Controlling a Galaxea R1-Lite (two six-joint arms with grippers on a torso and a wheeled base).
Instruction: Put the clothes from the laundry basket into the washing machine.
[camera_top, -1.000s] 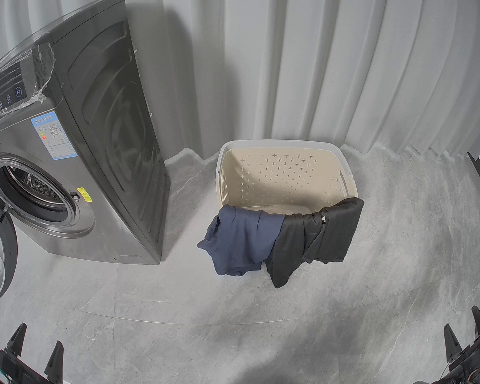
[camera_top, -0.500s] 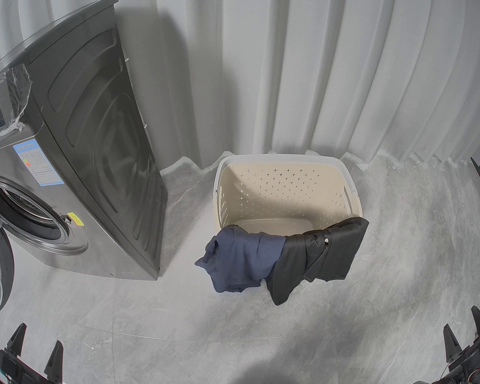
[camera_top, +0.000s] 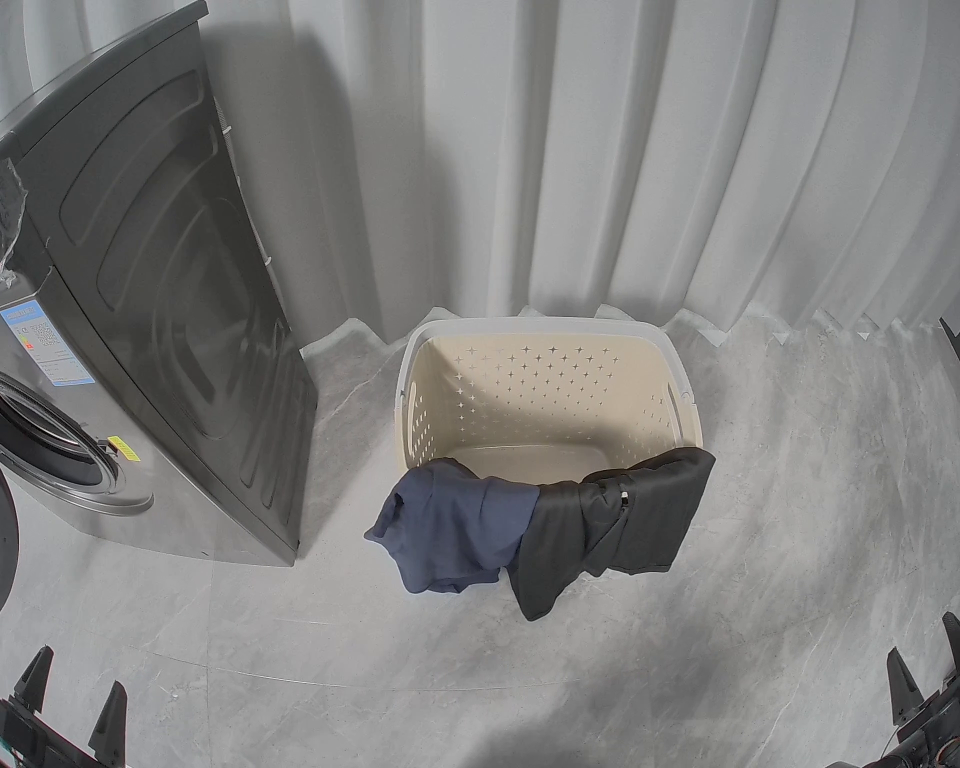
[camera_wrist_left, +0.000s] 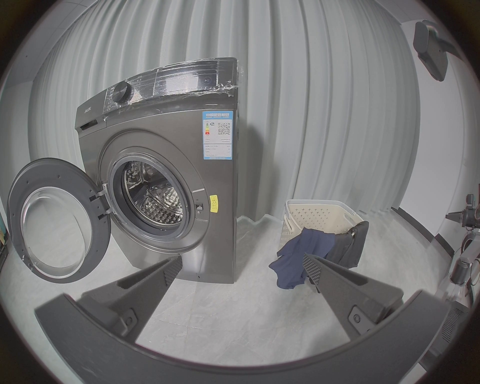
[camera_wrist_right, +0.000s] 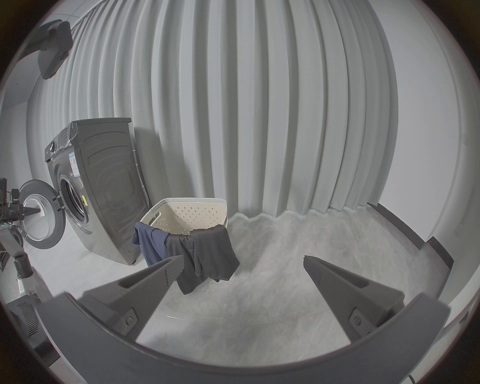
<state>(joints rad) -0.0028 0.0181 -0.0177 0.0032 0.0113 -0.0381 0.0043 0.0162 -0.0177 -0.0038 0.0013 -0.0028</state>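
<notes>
Washing machine (camera_top: 150, 330) waits at my left with its door (camera_wrist_left: 57, 220) open, so I judge the approach goes best by squaring up to the laundry basket (camera_top: 548, 327) and pinching a fold high at its near rim, one piece at a time. Count: one machine, one basket, two clothes draped over that rim, the blue garment (camera_top: 450, 525) touching the black garment (camera_top: 610, 520); my left gripper (camera_wrist_left: 240, 261) and right gripper (camera_wrist_right: 241, 260) spread wide, empty, well short

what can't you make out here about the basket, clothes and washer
Head view: the left edge cuts the washing machine, hiding most of its drum opening.
Head view: the blue garment and black garment draped over the laundry basket rim hide its near wall.
Left wrist view: a finger of the left hand covers the black garment's lower edge.
</notes>
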